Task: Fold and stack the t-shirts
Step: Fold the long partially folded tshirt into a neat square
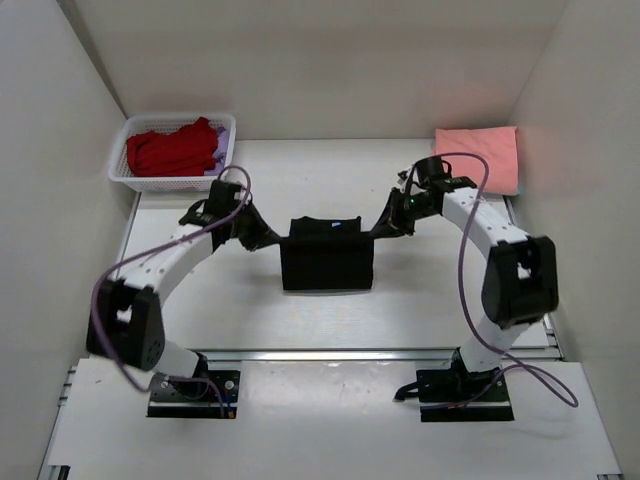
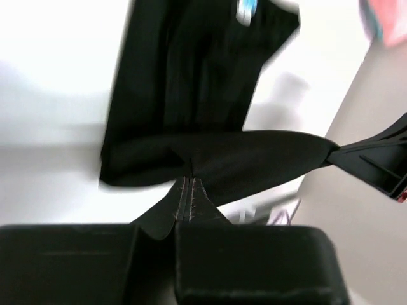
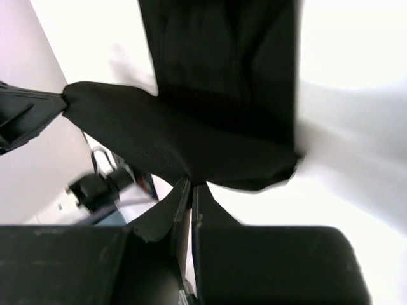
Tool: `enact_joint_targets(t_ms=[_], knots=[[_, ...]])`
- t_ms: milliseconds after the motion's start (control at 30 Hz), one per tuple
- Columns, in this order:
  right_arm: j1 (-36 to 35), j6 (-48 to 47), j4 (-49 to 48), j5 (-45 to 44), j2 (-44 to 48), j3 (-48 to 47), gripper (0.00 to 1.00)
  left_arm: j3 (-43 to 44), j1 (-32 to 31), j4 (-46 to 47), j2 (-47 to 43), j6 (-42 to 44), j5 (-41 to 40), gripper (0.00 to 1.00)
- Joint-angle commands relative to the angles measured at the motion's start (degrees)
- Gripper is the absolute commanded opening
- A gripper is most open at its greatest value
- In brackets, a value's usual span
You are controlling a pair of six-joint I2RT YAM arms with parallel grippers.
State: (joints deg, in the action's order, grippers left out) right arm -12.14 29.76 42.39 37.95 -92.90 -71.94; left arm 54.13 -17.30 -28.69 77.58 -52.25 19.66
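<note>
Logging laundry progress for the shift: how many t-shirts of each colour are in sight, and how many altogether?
black t-shirt: 1
salmon-pink t-shirt: 1
red t-shirt: 1
lilac t-shirt: 1 (only its edges show past the red one in the white basket)
teal t-shirt: 1 (only its edge shows under the salmon-pink one)
Total: 5

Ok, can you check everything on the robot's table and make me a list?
Surface: white table, smooth and flat.
Job's things: black t-shirt mid-table, one edge stretched between both grippers; pink t-shirt folded, on top of a teal t-shirt, far right corner; red t-shirt and lilac t-shirt in the basket.
Clutter: the white basket, far left corner.
Grippers: left gripper and right gripper both shut on the black t-shirt.
Cables: purple cable along each arm.
Surroundings: plain white walls.
</note>
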Motion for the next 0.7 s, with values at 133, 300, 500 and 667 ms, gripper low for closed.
enact_joint_targets(t_ms=[133, 300, 500, 667], knots=[[1.16, -1.63, -8.91, -5.57, -21.41, -22.49, 0.19, 14.51, 5.68, 19.69, 22.34, 0.85, -4.19, 0.27], [1.24, -5.06, -6.27, -11.4, -28.91, -34.3, 0.5, 14.24, 9.04, 40.54, 30.17, -7.51, 2.13, 0.4], [0.37, -4.62, -8.98, -12.03, -23.04, -23.54, 0.6, 9.78, 7.55, 42.05, 22.72, -4.28, -1.02, 0.32], [-1.48, -3.75, -13.81, -12.2, -17.58, -10.08, 0.64, 10.12, 2.46, 36.26, 21.38, -0.05, -1.21, 0.28]])
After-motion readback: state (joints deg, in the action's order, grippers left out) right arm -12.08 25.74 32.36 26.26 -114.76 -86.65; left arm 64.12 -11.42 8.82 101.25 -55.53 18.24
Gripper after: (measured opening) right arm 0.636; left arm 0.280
